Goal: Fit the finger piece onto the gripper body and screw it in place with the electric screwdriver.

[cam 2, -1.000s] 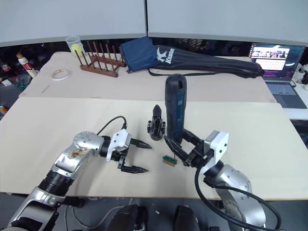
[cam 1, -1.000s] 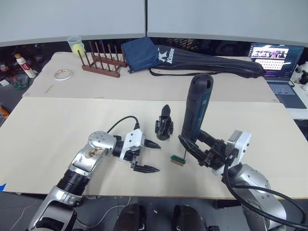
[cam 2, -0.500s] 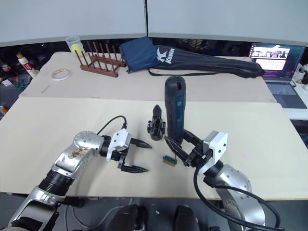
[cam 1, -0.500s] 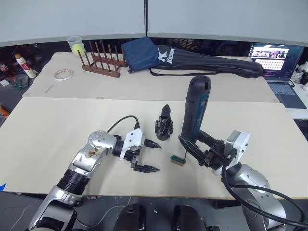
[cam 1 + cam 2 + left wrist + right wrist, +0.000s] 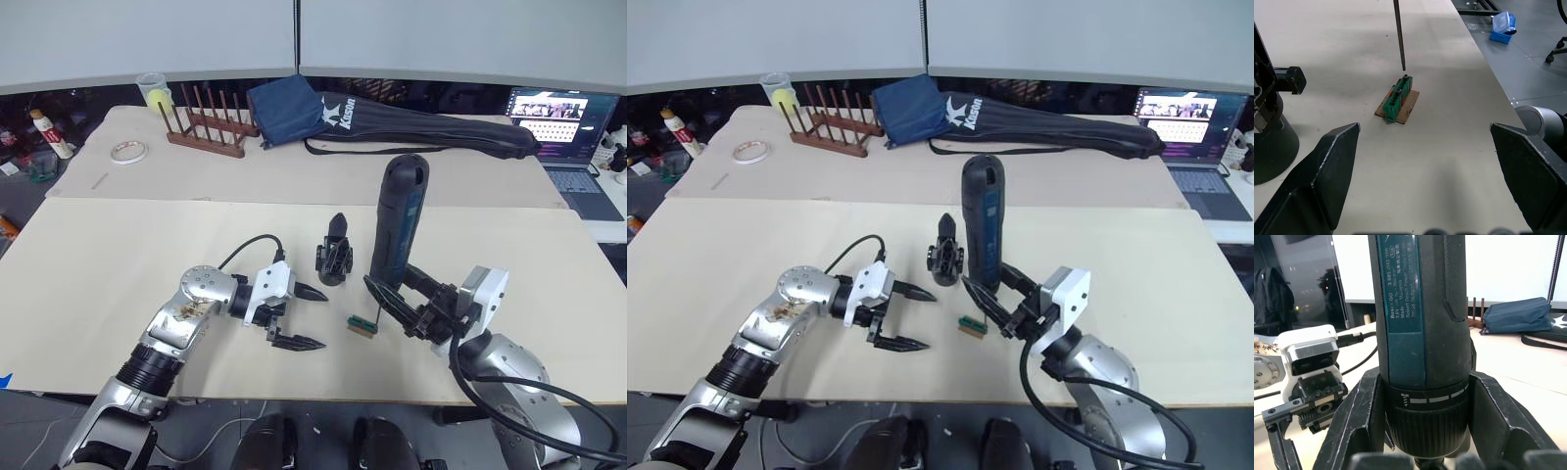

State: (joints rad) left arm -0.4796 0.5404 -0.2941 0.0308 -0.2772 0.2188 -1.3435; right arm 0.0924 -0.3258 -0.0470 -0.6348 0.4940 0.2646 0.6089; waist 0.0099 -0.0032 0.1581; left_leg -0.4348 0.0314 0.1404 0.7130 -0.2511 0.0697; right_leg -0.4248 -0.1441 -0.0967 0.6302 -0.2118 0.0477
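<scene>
While the right end effector clamped the electric screwdriver upright, bit poised over the green screw block, seemingly to collect a screw, the left end effector hovered spread and empty beside the gripper body on the table.

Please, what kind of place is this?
Probably an office or lab used as a workshop: a wide table, a laptop at its far right, and an electric screwdriver held upright.
</scene>
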